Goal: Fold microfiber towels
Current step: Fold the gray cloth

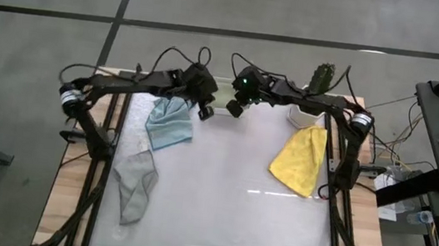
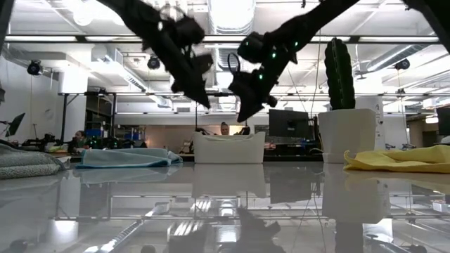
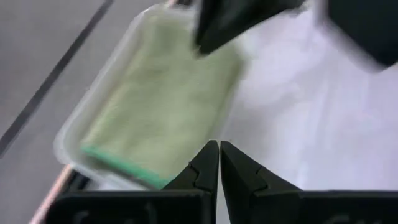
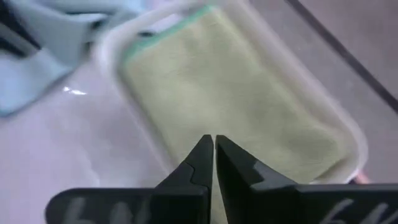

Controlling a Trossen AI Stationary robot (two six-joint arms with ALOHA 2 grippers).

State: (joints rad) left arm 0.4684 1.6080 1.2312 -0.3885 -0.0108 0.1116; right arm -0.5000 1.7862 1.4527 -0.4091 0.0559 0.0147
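Lying folded inside the white tub (image 4: 348,134) at the table's far edge: sage green towel (image 4: 236,99), flat, filling most of the tub, also visible in the left wrist view (image 3: 161,106). Pale blue-grey towel (image 1: 170,123) rumpled on the table (image 1: 221,182) just near-left of the tub, partly under the left arm. Grey towel (image 1: 136,183) crumpled further toward the near-left corner, close to the blue-grey one. Yellow towel (image 1: 301,158) in a loose heap at the right side, beside the right arm's frame. Left gripper (image 1: 205,112) hangs above the table just left of the tub, fingers pressed together, holding nothing. Right gripper (image 1: 235,106) hangs just right of it over the tub area, fingers likewise together and empty. Both tips sit near each other, not touching. Cactus in a white pot (image 1: 309,113) stands at the far right, behind the yellow towel.
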